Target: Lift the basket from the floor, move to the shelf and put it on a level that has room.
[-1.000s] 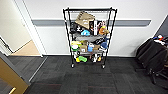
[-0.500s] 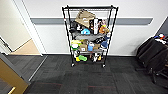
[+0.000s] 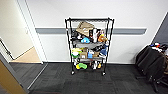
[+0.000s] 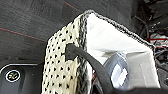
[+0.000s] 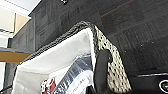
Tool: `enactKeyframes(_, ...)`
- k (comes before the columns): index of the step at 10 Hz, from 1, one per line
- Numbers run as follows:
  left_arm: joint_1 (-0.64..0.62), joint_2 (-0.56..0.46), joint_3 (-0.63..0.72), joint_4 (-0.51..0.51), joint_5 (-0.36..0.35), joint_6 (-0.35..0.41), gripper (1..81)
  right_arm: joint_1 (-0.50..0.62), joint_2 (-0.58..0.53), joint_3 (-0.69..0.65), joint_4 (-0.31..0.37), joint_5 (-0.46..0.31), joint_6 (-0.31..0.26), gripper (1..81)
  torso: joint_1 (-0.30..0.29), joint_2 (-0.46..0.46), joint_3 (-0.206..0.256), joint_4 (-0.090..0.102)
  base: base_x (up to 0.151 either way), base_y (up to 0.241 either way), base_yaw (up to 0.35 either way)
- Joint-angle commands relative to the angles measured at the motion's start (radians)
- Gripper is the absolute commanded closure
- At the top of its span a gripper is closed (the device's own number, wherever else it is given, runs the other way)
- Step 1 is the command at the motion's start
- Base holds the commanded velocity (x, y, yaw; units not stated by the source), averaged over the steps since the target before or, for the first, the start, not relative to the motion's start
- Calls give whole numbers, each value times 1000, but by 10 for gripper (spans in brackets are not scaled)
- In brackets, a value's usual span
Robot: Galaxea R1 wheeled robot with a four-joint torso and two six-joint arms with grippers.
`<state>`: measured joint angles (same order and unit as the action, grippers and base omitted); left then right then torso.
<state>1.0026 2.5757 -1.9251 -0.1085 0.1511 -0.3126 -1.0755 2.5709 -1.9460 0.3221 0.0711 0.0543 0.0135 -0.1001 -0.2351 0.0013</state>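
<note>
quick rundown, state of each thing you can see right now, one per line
basket: off the floor, something wrapped in clear plastic inside
shelf: upright on the carpet, against the wall
top level: bare
lower levels: crowded with boxes and toys
door: open, tan floor beyond
floor: dark carpet

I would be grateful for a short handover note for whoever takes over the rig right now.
Pincers: both are nearly shut, gripping the basket's handles.
Basket: seen close in both wrist views, carpet behind it, so it seems lifted; a loop handle shows at each end. Packets lie inside on the white lining.
Shelf: straight ahead against the wall, standing on the dark floor. Its top level looks bare; the lower tiers are crowded.
Done: basket apparently off the floor, shelf faced.
Left: close the gap to the shelf and set the basket on the top level.
</note>
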Motion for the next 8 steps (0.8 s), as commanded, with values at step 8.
enactKeyframes(8,-6,-46,80,58,-146,29,811,51,-16,18,-14,-28,7,811,-2,-2,52,0,0,0,0)
